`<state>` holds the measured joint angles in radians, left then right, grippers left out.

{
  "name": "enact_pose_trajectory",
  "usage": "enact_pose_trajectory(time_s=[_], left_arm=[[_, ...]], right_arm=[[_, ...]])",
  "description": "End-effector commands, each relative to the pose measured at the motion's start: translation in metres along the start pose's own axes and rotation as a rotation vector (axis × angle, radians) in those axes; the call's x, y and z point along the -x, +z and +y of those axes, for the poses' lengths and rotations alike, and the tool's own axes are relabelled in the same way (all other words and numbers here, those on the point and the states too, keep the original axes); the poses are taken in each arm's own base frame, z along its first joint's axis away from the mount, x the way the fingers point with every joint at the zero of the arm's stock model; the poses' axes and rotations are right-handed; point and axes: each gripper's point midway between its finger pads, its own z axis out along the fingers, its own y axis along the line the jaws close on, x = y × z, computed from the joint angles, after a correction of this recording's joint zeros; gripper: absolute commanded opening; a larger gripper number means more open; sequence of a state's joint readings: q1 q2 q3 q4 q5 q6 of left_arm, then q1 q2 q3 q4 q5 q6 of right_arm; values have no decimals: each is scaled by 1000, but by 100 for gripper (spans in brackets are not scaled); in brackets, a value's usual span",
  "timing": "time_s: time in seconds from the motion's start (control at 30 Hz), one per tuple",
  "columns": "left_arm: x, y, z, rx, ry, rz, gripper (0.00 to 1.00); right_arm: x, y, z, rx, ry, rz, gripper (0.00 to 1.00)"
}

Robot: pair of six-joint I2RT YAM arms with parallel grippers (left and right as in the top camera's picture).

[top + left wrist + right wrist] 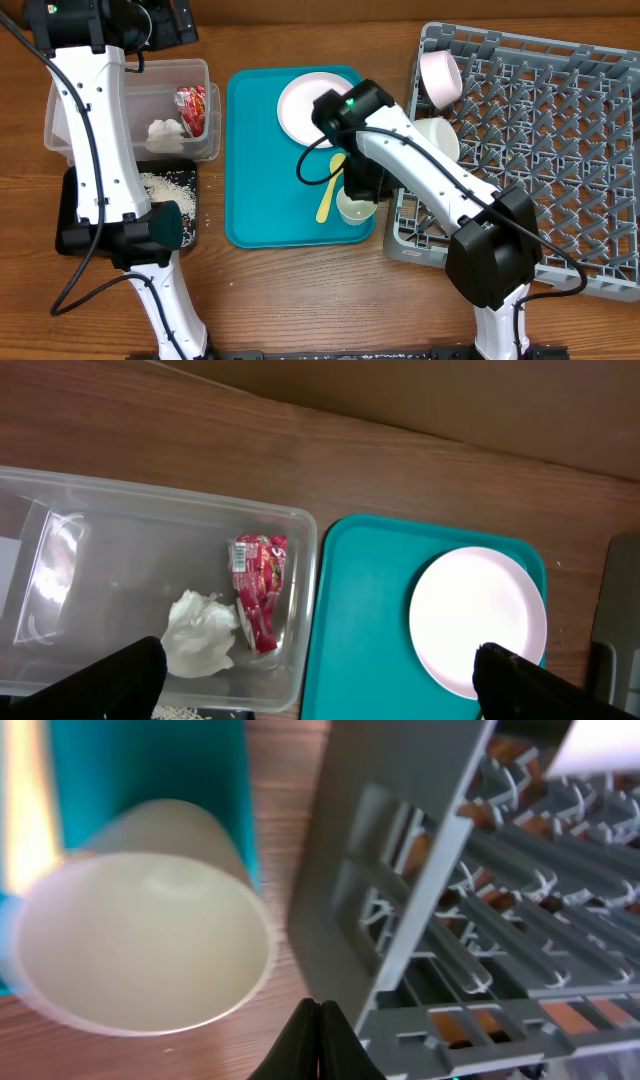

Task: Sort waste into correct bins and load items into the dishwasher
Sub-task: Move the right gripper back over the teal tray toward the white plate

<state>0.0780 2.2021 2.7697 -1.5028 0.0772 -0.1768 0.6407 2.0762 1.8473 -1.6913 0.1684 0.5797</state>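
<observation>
The clear tub (130, 85) holds the red wrapper (192, 110) and the white napkin (165, 130); both also show in the left wrist view, wrapper (258, 590) and napkin (203, 635). The black tray (75, 205) holds rice (165, 185). The plate (300, 105), yellow spoon (330, 192) and small cup (353, 209) are on the teal tray (255, 160). My left gripper (320, 660) is open and empty above the tub. My right gripper (320, 1020) is shut and empty beside the cup (140, 920). One bowl (440, 75) leans in the rack (560, 150); another bowl (437, 140) is partly hidden. The sausage piece is out of view.
The rack's grey wall (400, 880) stands right next to the cup and my right fingers. My left arm's white links cross over the tub and the black tray. Bare wooden table lies in front of the teal tray.
</observation>
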Motion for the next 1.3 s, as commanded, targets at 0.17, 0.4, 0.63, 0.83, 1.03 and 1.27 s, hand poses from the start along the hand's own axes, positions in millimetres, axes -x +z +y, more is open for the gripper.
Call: enact_pose_trajectory(time_s=[0.17,0.4,0.63,0.83,1.03,1.27], left_arm=[[1,-7,-2,4,23,-14,100],[1,-7,-2,5,23,-14,100],[0,-7,-1,6,30,-10,100],[0,-7,-2,6,29,-11,100],[2,-7,-2,5,29,-16,100],[2,-7,-2,3,30,-16,100]], right_arm=[[-4,-3,-11,41,12,-82,7],[-8,17,-8,34,9,-52,7],[-12,31,-25,-22,24,-13,7],[-11,31,-35,-48,42,-8,7],[1,6,-28,26,30,-93,7],[35,-72,-11,219,-15,-315,51]])
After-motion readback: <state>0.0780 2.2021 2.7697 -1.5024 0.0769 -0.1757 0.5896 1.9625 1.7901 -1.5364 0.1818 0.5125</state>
